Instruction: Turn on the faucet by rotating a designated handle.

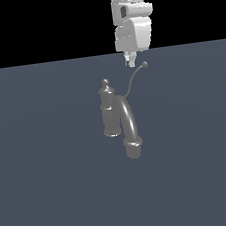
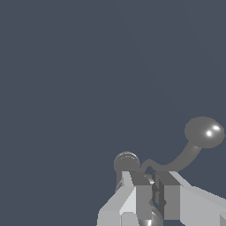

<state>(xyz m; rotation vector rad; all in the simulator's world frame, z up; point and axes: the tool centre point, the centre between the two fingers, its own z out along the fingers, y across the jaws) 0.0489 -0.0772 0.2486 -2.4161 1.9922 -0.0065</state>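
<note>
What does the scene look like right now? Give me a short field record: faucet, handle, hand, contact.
faucet: small grey tap, upright post with arched spout curving toward the camera in the exterior view
handle: thin curved lever rising from the post to a ball tip
hand: hanging from above, fingers close together, just to the exterior view's left of the ball tip
contact: none visible; in the wrist view the ball tip lies off to one side of the fingers
surface: plain grey floor
</note>
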